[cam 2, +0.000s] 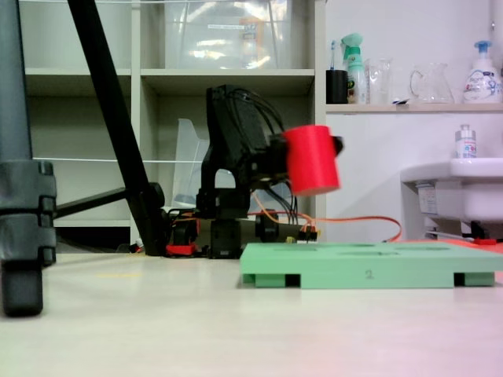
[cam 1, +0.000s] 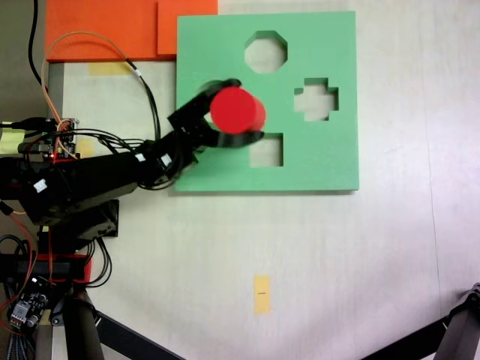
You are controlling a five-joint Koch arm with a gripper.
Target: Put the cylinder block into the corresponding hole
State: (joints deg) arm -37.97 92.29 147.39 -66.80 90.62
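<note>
The red cylinder block (cam 1: 237, 110) is clamped in my gripper (cam 1: 247, 109), which is shut on it with one black finger on each side. It hangs over the left part of the green foam board (cam 1: 330, 161). In the low side-on fixed view the cylinder block (cam 2: 312, 159) is tilted and held well above the board (cam 2: 369, 265), with my gripper (cam 2: 316, 155) around it. The round hole is hidden beneath the block and the gripper. On the board I can see an octagonal cutout (cam 1: 265, 52), a cross-shaped cutout (cam 1: 316, 99) and a square cutout (cam 1: 266, 150).
Orange foam sheets (cam 1: 105, 26) lie at the board's top left. A yellow tape mark (cam 1: 261, 292) sits on the table below the board. The arm's base and cables (cam 1: 52, 187) are at left. A black tripod leg (cam 2: 23, 204) stands close at left.
</note>
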